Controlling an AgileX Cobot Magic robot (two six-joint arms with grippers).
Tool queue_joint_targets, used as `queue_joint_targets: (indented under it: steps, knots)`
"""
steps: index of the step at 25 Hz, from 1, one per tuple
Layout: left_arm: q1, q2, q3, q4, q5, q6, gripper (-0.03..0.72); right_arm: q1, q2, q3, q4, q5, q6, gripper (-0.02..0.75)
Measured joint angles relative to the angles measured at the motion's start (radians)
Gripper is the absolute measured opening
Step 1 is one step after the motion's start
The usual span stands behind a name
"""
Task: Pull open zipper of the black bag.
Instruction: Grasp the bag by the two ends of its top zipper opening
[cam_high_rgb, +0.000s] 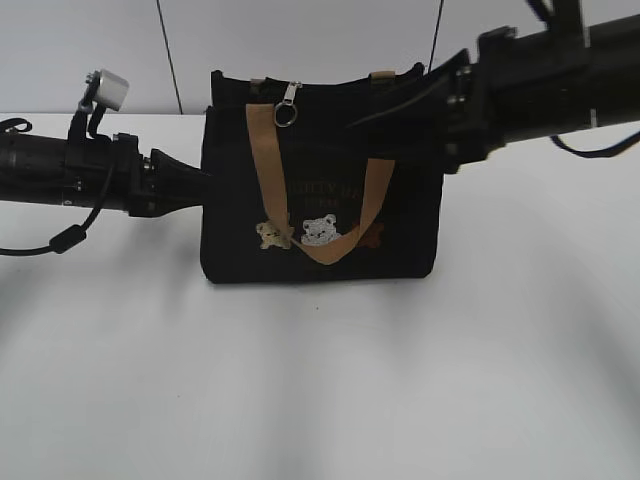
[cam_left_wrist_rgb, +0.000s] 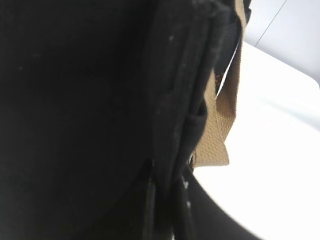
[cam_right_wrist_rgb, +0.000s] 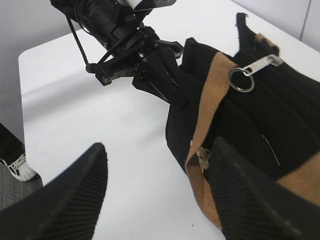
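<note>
While the left gripper (cam_right_wrist_rgb: 175, 97) pinches the side edge of the black bag (cam_high_rgb: 400, 215), fingers together on the fabric, the right gripper (cam_right_wrist_rgb: 160, 190) hovers with fingers wide apart, holding nothing. Beyond and above its fingertips, the zipper (cam_right_wrist_rgb: 250, 72) pull with its round ring lies over a tan strap (cam_right_wrist_rgb: 212, 95) at the bag's top. To do this well, close squarely on the ring, then draw along the zipper line while the left side anchors the bag.

Black bag (cam_high_rgb: 320, 190) upright on table (cam_high_rgb: 320, 380); zipper (cam_high_rgb: 288, 104) at top front; left pincer (cam_right_wrist_rgb: 167, 82) against bag's left side.
</note>
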Motion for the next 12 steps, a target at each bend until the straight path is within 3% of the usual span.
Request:
queue_joint_targets:
  steps: [5,12]
  knots:
    - [0.000,0.000,0.000,0.001,0.000,0.000,0.037,0.090,0.162,-0.126,0.005,-0.066,-0.006,0.483]
    - [0.000,0.000,0.000,0.015,-0.008,0.000,0.037,0.126,0.336,-0.253,0.021,-0.100,-0.006,0.483]
